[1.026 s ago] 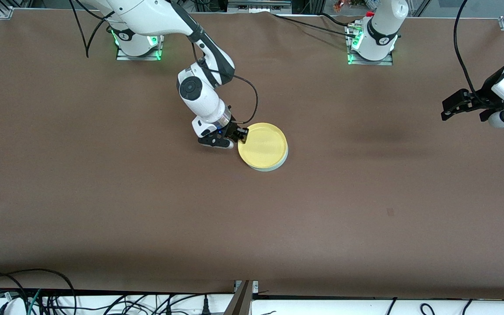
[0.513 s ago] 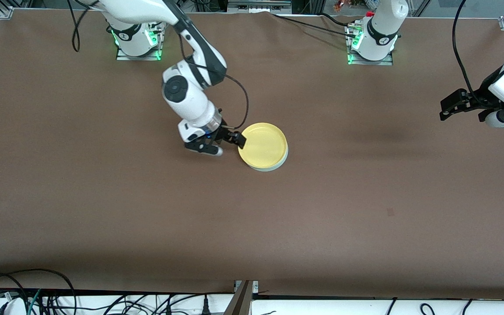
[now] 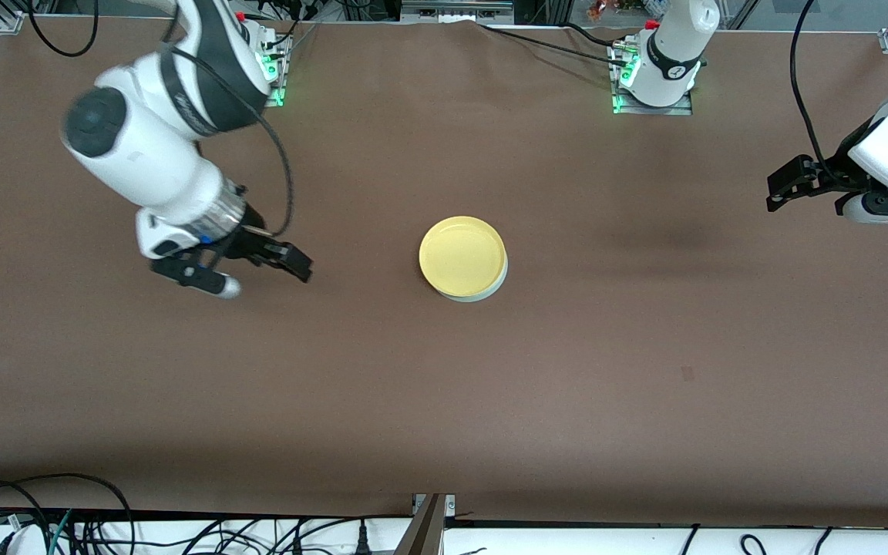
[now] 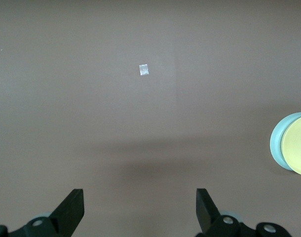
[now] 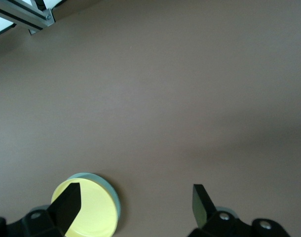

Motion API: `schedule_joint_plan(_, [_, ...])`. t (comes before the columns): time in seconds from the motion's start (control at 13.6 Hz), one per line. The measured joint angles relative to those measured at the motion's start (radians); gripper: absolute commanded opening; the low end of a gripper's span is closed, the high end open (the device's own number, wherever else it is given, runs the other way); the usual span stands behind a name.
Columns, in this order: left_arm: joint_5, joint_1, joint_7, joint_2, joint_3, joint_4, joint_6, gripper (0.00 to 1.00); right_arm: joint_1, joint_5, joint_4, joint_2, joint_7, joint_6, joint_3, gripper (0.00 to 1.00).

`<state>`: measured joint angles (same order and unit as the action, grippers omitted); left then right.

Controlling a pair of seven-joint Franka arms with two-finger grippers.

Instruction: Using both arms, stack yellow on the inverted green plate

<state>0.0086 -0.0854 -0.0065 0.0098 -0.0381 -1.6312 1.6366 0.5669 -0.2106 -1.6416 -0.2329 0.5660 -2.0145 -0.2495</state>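
Observation:
The yellow plate (image 3: 462, 255) lies on the pale green plate (image 3: 485, 295), of which only a thin rim shows, at the table's middle. My right gripper (image 3: 294, 266) is open and empty, up in the air over bare table toward the right arm's end, well apart from the stack. In the right wrist view the gripper (image 5: 135, 205) stands open, with the yellow plate (image 5: 94, 207) and the green rim (image 5: 114, 197) past one finger. My left gripper (image 3: 783, 189) waits open and empty over the left arm's end; it also shows in the left wrist view (image 4: 139, 212), with both plates (image 4: 296, 145) at the edge.
The brown table (image 3: 444, 401) spreads wide around the stack. A small pale mark (image 3: 687, 374) lies on it nearer the front camera, toward the left arm's end. Cables hang along the front edge (image 3: 105, 524).
My right gripper has let go of the yellow plate's rim, risen and pulled away toward the right arm's end. The stack has stayed put. The left gripper has barely shifted.

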Motion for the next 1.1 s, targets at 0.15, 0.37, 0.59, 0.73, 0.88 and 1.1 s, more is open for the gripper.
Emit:
schedule_joint_plan(0.15, [0.0,0.0,0.0,0.0,0.0,0.002,0.001,1.0,0.0,0.015,0.008,0.048,-0.122,0.092,-0.044,1.0])
schedule_joint_plan(0.37, [0.0,0.0,0.0,0.0,0.005,0.002,0.001,1.0,0.0,0.014,0.043,0.071,-0.267,0.285,-0.094,1.0])
schedule_joint_plan(0.59, [0.0,0.0,0.0,0.0,0.008,0.003,0.001,1.0,0.0,0.014,0.117,0.074,-0.295,0.379,-0.111,1.0])
schedule_joint_plan(0.73, [0.0,0.0,0.001,0.0,0.011,0.004,0.002,1.0,0.001,0.016,0.159,0.099,-0.295,0.465,-0.112,1.0])
schedule_joint_plan(0.88, [0.0,0.0,0.001,0.0,0.013,0.004,0.005,1.0,0.001,0.054,0.167,0.143,-0.296,0.524,-0.116,1.0])
schedule_joint_plan(1.1, [0.0,0.0,0.007,0.0,0.013,0.005,0.007,1.0,-0.006,0.121,0.165,0.178,-0.3,0.576,-0.093,1.0])
